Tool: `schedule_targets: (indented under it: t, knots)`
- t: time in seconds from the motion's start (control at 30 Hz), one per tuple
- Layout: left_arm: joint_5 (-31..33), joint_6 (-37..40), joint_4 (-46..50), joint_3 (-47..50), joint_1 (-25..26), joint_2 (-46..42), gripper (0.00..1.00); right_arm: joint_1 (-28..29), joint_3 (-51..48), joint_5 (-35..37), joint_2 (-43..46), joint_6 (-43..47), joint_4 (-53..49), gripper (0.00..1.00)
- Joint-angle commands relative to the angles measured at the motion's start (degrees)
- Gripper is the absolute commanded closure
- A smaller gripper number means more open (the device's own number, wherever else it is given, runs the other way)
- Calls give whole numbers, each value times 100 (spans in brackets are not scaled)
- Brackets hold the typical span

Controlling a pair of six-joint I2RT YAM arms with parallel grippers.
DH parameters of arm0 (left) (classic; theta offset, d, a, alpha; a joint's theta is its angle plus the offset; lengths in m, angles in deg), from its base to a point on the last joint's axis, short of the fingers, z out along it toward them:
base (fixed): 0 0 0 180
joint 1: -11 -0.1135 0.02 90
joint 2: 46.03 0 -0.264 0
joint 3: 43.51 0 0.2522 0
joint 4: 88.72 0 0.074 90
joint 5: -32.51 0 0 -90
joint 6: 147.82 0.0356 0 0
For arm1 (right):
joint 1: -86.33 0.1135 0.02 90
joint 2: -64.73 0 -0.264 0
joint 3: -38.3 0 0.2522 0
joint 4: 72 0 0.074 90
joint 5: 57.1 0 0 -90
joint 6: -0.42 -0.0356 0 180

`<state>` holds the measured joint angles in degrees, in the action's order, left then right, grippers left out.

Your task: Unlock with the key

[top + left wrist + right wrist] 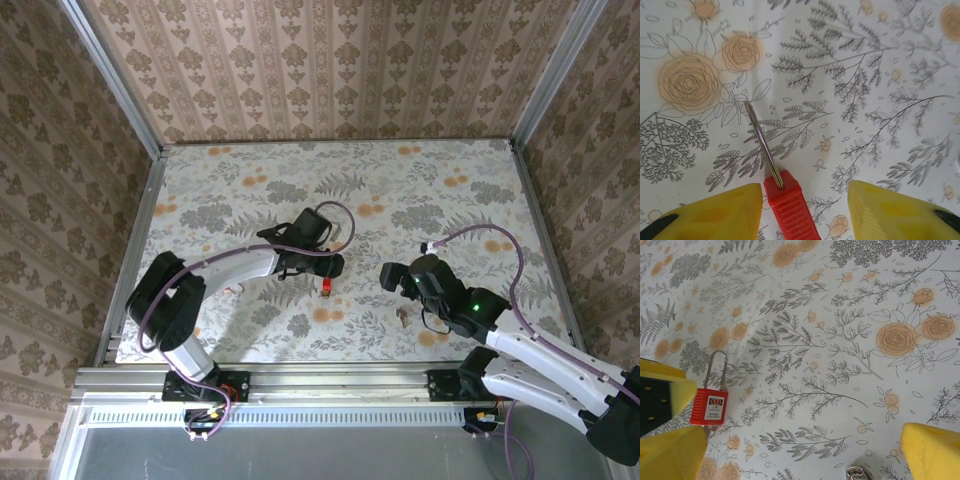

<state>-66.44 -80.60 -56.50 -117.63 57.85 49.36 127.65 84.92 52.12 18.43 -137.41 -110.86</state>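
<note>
1. Padlock [787,207] first: red body at the bottom centre of the left wrist view, silver shackle [759,142] running up and left across the flowered table [880,75].
2. Left gripper [805,187] spread around that body, one yellow finger just beside its left edge, the other apart on the right with bare table between. Not pinching anything yet.
3. Centre over the body before squeezing. Judged risk: a one-sided push, then a skid or twist on the smooth surface.
4. Close on the broad faces, leaving the keyhole end free. Cannot tell from these views which way that end faces, so check before bringing anything to it.
5. Right gripper [804,432] spread wide, holding nothing.
6. Key [402,318]: tiny silvery sliver in the lower middle-right of the top view, flat on the table just below the right gripper and well apart from the padlock.
7. Come straight down over the key and pinch across its head rather than the blade. Thin and flat, so probably hard to lift, and best approached slowly with fingertips close to the surface.
8. Hold the padlock steady while bringing the key in.
</note>
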Motion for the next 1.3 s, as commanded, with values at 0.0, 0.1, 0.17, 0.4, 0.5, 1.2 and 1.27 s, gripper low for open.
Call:
schedule_targets:
  t: [0.0,0.1,0.17,0.4,0.5,1.2,1.27]
  knots:
    - [-30,133,359,-270,90,100,52,-97,-108,-112,204,133,-122,0]
    - [-6,137,527,-349,134,209,53,-179,-173,-180,318,143,-111,0]
    - [57,145,626,-380,165,283,54,-220,-215,-238,361,143,-83,0]
    - [246,151,794,-333,217,396,57,-295,-315,-364,409,134,-34,0]
    - [365,162,855,-363,237,435,58,-314,-335,-398,432,137,-1,0]
    - [1119,60,1180,-422,330,-29,50,-383,-477,-481,554,130,91,0]
    - [1176,51,1177,-457,324,-100,47,-380,-498,-486,589,125,98,0]
